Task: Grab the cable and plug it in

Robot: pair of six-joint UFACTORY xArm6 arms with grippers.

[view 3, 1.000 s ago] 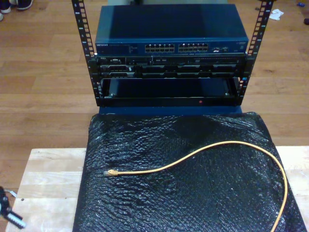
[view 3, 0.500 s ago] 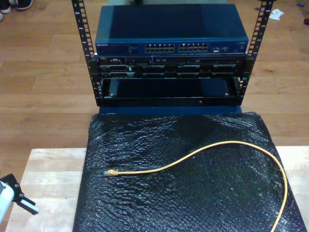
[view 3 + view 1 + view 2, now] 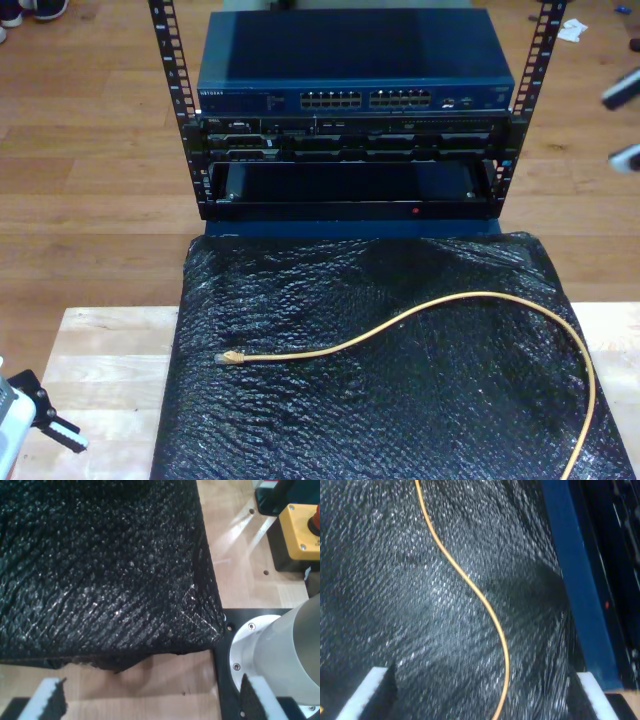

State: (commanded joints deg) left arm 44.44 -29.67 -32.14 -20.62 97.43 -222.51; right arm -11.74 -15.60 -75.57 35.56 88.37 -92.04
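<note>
The yellow-orange cable (image 3: 450,300) lies loose on the black mat (image 3: 300,290). Its clear plug tip (image 3: 230,357) points toward the exterior view's left, and the rest arcs to that view's right and runs off the near edge. In the second wrist view the cable (image 3: 485,602) winds across the mat ahead of my second gripper (image 3: 480,695), which is open and apart from it. My first gripper (image 3: 152,700) is open over the mat's corner (image 3: 200,630), holding nothing. One gripper (image 3: 50,410) shows at the exterior view's lower left, and blurred fingertips (image 3: 622,88) at its upper right.
A rack beyond the mat holds a blue network switch (image 3: 355,98) with rows of ports, darker units below it and a blue base (image 3: 575,580). The first wrist view shows a wooden table (image 3: 240,540), an arm base (image 3: 280,655) and a yellow button box (image 3: 300,530).
The gripper at the exterior view's lower left has risen further into view. Blurred fingertips have appeared at the upper right. The cable has not moved.
</note>
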